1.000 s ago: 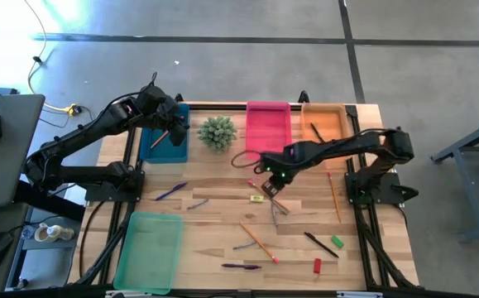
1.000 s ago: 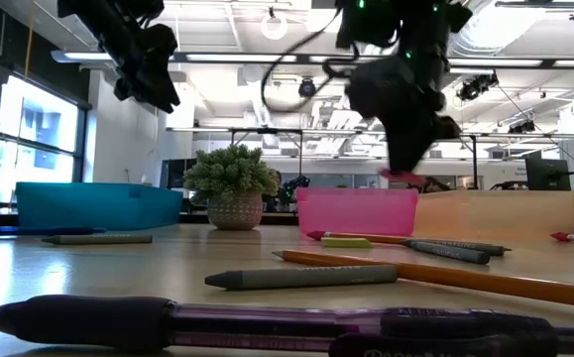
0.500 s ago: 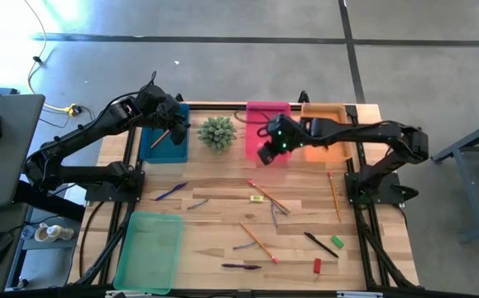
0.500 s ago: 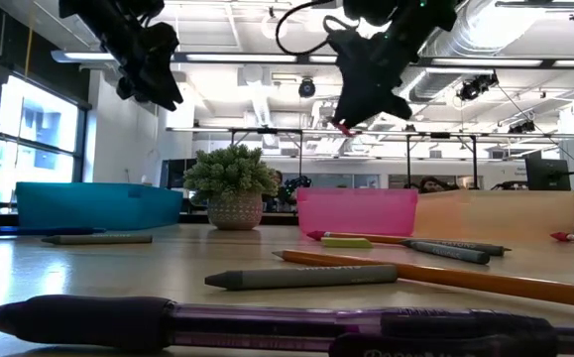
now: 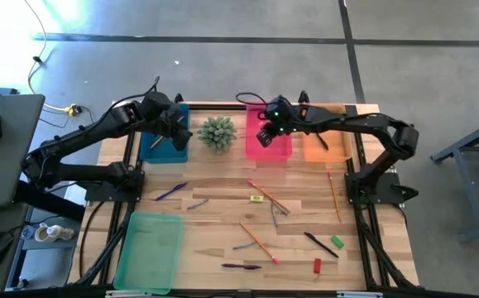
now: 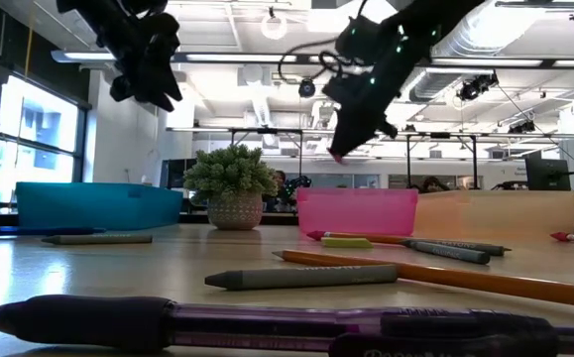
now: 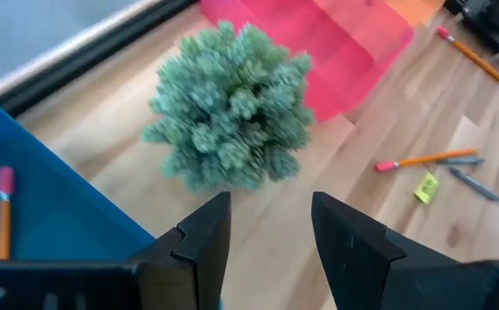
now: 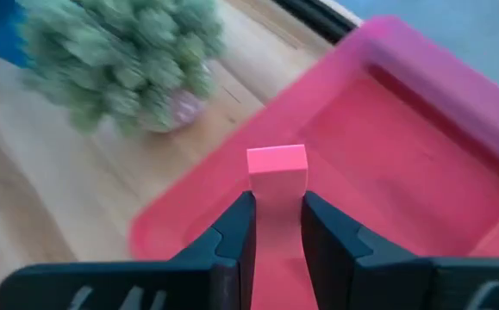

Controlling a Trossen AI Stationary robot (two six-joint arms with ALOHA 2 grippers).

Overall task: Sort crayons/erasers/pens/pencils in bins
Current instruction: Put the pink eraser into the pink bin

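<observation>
Right pincer (image 8: 275,226): closed on a pink eraser (image 8: 277,164), held in air above the pink bin (image 5: 268,126), over its plant-side half; eraser sticks out past the fingertips.
Left pincer (image 7: 266,228): fingers apart, nothing between them; hangs over the blue bin (image 5: 163,141) at the corner nearest the plant.
Blue bin contents: one pencil (image 7: 3,215), pink eraser tip, lying near the outer wall.
Pink bin: back row centre, floor bare where visible in right wrist view.
Orange bin (image 5: 325,132): touching/just beside pink bin on the right; partly hidden by right arm.
Green bin (image 5: 149,250): front left corner of desk (image 5: 222,190), well apart from the rest; its long side runs along the desk's left edge.
Plant (image 5: 217,132): between blue and pink bins, narrow gaps both sides.
Desk centre: yellow eraser (image 5: 257,199), long pencil (image 5: 268,196) beside it, grey crayon (image 5: 198,203), purplish pen (image 5: 171,191) nearer left.
Desk right edge: one pencil (image 5: 334,197) lying lengthwise near the arm base.
Desk front: pencil (image 5: 258,242), crayon (image 5: 243,246), dark pen (image 5: 241,266), black pen (image 5: 320,244), green eraser (image 5: 337,242), red eraser (image 5: 317,266).
Open room: bare wood strip btw. back-row bins and the scattered items; bare patch btw. green bin and front pens.
</observation>
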